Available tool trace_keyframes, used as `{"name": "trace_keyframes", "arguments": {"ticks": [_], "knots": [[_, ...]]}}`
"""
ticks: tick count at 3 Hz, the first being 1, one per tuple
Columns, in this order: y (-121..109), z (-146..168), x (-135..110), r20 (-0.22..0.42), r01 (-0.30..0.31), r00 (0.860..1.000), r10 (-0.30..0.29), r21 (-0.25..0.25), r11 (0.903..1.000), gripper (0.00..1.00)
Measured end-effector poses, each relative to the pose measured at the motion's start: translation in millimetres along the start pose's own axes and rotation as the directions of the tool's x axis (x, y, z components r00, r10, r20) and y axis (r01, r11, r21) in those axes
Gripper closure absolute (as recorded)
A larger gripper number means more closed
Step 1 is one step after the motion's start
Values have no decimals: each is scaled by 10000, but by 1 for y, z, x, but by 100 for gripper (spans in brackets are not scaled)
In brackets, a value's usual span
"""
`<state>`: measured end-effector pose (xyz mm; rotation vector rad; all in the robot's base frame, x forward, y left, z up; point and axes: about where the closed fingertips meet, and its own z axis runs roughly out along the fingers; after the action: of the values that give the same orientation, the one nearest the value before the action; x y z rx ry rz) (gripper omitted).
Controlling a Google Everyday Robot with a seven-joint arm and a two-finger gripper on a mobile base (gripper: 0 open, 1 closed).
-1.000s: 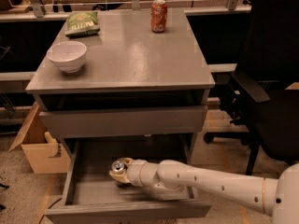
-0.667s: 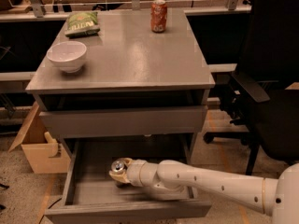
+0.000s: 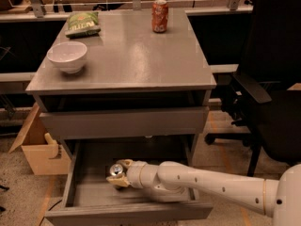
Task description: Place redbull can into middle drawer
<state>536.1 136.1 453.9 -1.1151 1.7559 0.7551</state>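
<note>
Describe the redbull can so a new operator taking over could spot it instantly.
Start at the grey metal table, then drop to the wide grey drawer pulled open beneath it. Inside, the robot's gripper has just released the slim redbull can near the drawer's left-centre, its shiny silver lid showing. The only other can, an orange-red soda can, stands up on the tabletop.

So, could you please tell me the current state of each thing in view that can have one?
tool: opening at the redbull can, inside the middle drawer.
redbull can: just released by the tool, low in the drawer.
middle drawer: pulled open.
upper drawer: closed.
white bowl: upright on the tabletop.
orange soda can: upright at the tabletop's back edge.
chip bag: lying flat.
</note>
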Motion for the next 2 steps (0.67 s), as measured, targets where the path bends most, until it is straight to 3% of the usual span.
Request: {"name": "trace_keyframes", "arguments": {"ticks": [1, 2], "knots": [[1, 1, 0, 6, 2, 10000, -2, -23, 10000, 0], [1, 1, 0, 6, 2, 10000, -2, -24, 10000, 0]]}}
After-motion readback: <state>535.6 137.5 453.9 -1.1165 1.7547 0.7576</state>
